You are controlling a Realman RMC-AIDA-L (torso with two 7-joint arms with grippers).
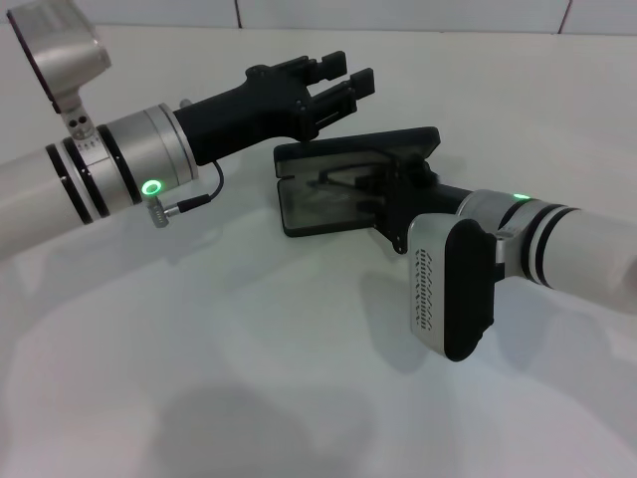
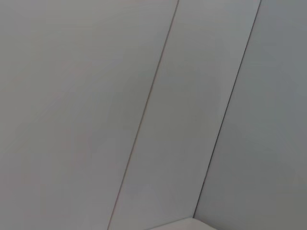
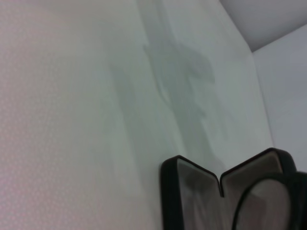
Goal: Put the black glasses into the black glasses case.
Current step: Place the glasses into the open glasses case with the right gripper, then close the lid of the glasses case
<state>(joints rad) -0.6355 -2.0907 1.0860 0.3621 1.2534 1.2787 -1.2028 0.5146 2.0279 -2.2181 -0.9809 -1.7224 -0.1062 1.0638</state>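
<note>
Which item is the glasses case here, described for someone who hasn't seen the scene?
On the white table, look at the middle, between the two arms. The black glasses case lies open there, lid raised, right in front of the right gripper and below the left gripper. It is the only hinged box, with grey lining and the black glasses inside.

I count one black glasses case, lid open, on one white bench. One pair of black glasses shows inside it. Two arms are in view, each ending in one gripper: left gripper, right gripper.
</note>
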